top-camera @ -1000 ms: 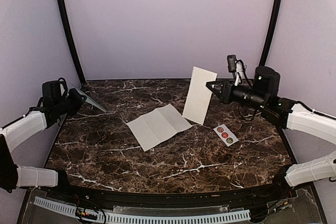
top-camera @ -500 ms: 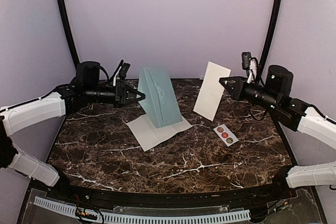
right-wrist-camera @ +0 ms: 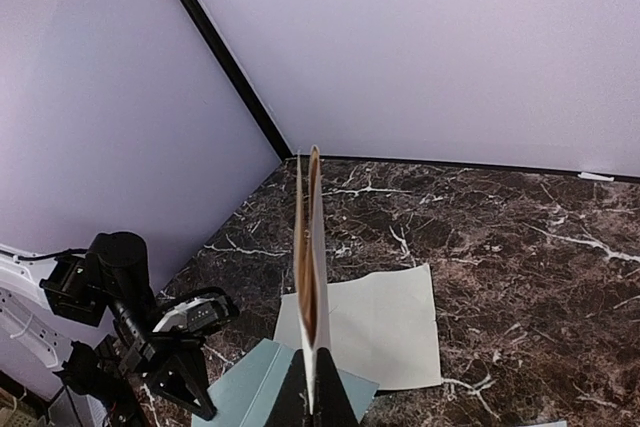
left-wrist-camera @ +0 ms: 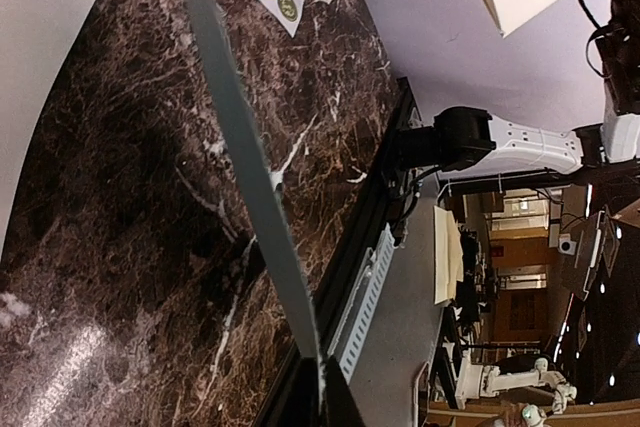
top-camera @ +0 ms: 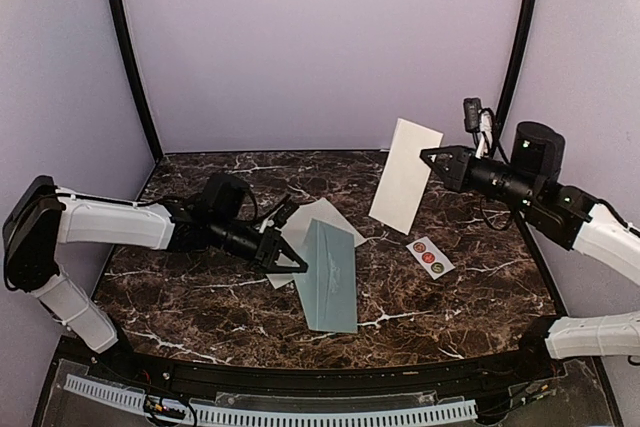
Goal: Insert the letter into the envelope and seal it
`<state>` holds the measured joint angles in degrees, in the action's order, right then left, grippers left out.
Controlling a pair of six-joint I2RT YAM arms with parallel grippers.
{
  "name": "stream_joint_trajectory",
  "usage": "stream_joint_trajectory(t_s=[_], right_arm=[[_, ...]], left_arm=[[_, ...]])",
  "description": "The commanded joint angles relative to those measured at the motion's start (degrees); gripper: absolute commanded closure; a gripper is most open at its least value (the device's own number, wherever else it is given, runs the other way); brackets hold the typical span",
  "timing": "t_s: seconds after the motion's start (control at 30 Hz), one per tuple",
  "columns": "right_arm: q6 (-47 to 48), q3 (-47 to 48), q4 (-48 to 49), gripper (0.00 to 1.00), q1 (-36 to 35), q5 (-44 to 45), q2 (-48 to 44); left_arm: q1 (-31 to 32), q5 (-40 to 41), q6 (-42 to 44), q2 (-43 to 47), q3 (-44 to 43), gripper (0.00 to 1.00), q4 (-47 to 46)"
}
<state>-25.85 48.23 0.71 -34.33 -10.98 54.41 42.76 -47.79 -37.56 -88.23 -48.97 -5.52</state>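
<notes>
Envelope held up mid-table, far end over the letter's near edge. Card up in the air at back R, tilted, clear of the rest. Sticker strip on the marble below it. My L fingers clenched on envelope's L edge, R fingers clenched on card's R edge. L arm stretched low across the marble, R arm raised, reaching in from R.

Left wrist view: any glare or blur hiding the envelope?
Left wrist: the envelope runs edge-on and fairly sharp from the left gripper; soft glare on the marble table at lower left. Right wrist: the white card pinched in the right gripper is edge-on, slightly soft near the lens. Top external: even light, no blur.
</notes>
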Motion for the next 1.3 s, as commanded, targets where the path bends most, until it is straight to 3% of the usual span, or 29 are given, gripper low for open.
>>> stream_joint_trajectory(t_s=[0.0,0.27,0.33,0.5,0.57,0.67,0.8,0.93,1.03,1.1,1.27], right_arm=[[-0.5,2.5,0.3,1.0,0.3,-3.2,2.5],[-0.1,3.3,0.4,1.0,0.2,-9.2,6.3],[0.4,3.4,0.3,1.0,0.1,-11.6,6.9],[1.7,3.3,0.1,1.0,0.2,-17.0,7.3],[2.1,3.0,0.8,1.0,0.1,-20.1,7.2],[2.1,2.8,2.2,1.0,0.2,-26.1,7.6],[1.5,2.6,5.3,1.0,-1.0,-32.1,8.8],[1.8,3.5,6.5,1.0,-3.7,-34.1,10.4],[1.6,3.7,7.8,1.0,-5.6,-34.1,11.7],[0.3,3.2,10.0,1.0,-6.5,-34.6,12.4],[-2.8,2.0,16.8,1.0,-8.4,-35.7,14.2]], left_arm=[[1.2,0.9,1.2,-2.8,2.3,1.0,-0.9],[1.4,10.5,3.8,-5.4,4.8,0.99,1.9],[1.4,12.9,4.7,-5.5,4.9,0.91,3.0],[1.4,21.9,8.6,-1.0,4.0,0.47,8.3],[1.3,27.9,10.6,2.6,3.0,0.36,11.1],[1.3,34.3,12.7,9.7,1.9,0.27,12.3],[1.3,28.3,13.6,16.4,0.2,0.19,6.8],[1.5,15.4,8.5,18.6,-0.9,0.17,-3.1],[1.9,8.4,5.0,18.0,-1.1,0.14,-9.1],[2.4,6.1,4.1,16.8,-2.0,0.06,-11.5],[3.9,2.6,3.5,13.2,-3.3,0.05,-13.2]])
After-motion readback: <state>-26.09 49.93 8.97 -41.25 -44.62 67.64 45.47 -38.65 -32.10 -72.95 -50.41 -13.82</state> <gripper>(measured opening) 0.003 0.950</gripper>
